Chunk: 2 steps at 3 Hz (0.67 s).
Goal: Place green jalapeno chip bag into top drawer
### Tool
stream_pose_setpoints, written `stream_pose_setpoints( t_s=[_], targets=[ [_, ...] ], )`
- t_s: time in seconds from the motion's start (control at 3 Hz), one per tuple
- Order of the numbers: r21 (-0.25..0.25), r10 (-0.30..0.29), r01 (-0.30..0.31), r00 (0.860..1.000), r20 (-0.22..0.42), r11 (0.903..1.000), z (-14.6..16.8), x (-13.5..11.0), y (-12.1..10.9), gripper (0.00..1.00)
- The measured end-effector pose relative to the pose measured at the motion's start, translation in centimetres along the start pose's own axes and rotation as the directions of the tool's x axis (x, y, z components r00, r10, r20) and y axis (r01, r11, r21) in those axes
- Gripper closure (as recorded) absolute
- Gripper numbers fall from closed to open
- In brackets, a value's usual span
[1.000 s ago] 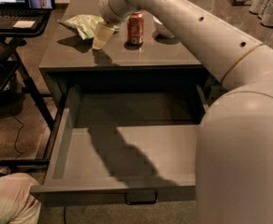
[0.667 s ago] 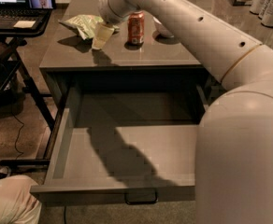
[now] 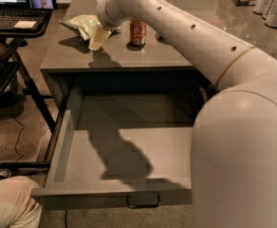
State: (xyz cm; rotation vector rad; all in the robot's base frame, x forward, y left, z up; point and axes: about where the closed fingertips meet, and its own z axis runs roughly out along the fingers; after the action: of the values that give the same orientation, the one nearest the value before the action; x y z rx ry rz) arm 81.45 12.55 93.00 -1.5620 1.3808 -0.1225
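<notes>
Handle (image 3: pixel 143 203) first, closest to me: a small metal loop on the front of the top drawer (image 3: pixel 65 141). I see the drawer pulled wide out. Nothing lies inside it, only the dark shadow of the arm (image 3: pixel 190 37). Behind it is the counter (image 3: pixel 129 56). On the counter, at the left, lies the green jalapeno chip bag (image 3: pixel 79 23), all crinkled. The gripper (image 3: pixel 99 32) hangs right at the bag's right edge, pointing more sideways than down. The gripper is spread wide, not pressed together or pinching the bag. The orange soda can (image 3: pixel 137 32) stands upright just beside it on the right. Far back on the left is a laptop (image 3: pixel 15 4).

I think I am at the grabbing step. The bag is not in the drawer yet. Next I must get a firm hold on the bag and lift it clear of the can. Then I bring it toward me over the open drawer and let it go.
</notes>
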Motion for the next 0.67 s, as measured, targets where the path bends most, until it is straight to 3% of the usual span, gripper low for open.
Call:
stream_pose_setpoints(
  t_s=[0.67],
  targets=[
    [0.066,0.099,-0.099,0.995,-0.005,0.9929,2.9,0.7,-1.2,0.0]
  ],
)
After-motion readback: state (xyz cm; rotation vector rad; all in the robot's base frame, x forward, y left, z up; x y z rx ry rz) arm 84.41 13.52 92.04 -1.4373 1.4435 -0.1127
